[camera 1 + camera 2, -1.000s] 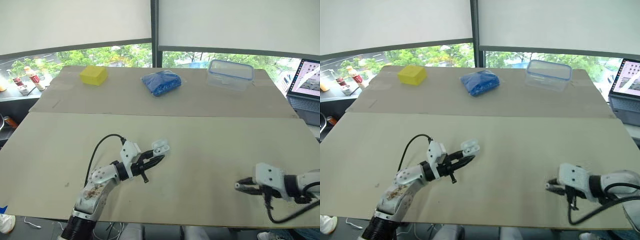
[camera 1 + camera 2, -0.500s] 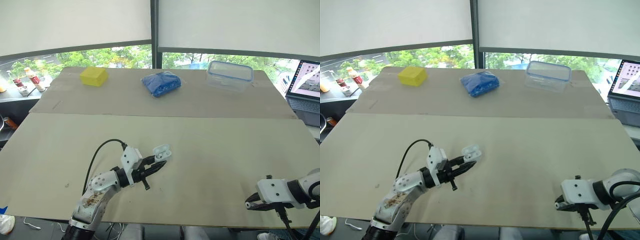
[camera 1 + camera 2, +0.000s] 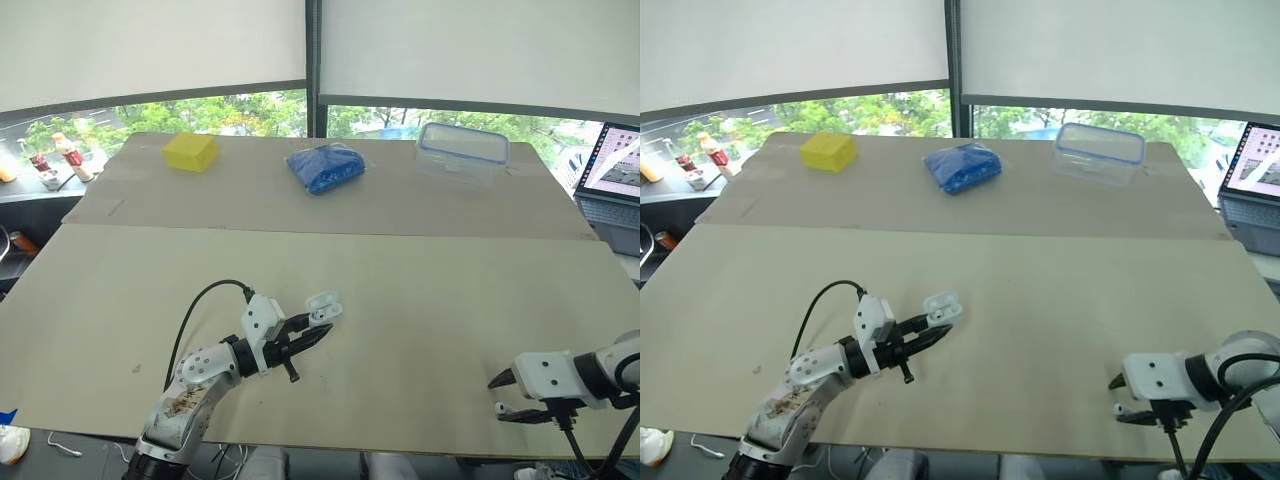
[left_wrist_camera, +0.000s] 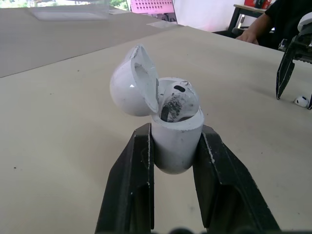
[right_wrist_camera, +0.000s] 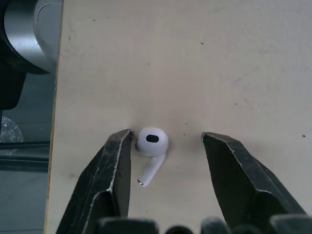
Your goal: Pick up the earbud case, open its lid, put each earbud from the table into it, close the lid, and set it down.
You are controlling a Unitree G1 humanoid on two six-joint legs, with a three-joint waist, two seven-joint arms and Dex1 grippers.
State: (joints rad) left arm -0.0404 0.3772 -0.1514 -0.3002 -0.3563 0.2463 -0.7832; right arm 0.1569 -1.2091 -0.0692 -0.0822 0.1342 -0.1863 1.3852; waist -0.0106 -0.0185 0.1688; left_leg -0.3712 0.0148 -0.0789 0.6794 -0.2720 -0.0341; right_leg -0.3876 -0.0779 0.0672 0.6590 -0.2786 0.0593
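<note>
My left gripper (image 3: 320, 322) is shut on the white earbud case (image 3: 322, 308), holding it just above the table left of centre. The left wrist view shows the case (image 4: 176, 131) upright between the fingers, its lid (image 4: 132, 83) swung open and one earbud (image 4: 175, 97) seated inside. At the front right edge of the table my right gripper (image 3: 500, 393) is open. In the right wrist view a loose white earbud (image 5: 151, 144) lies on the table between its fingers (image 5: 117, 161), close to one of them. The left wrist view also catches that gripper (image 4: 287, 68) and earbud (image 4: 302, 101).
Along the back of the table sit a yellow block (image 3: 191, 152), a blue bag (image 3: 326, 166) and a clear lidded container (image 3: 463, 148). A laptop (image 3: 612, 170) stands at the far right. The loose earbud lies close to the table's front edge (image 5: 53, 146). A person's hand (image 4: 251, 35) rests beyond the table.
My right gripper has drawn back toward the front right edge and gone from shut to open around the loose earbud. The left gripper and case moved slightly toward the front edge, then held still.
</note>
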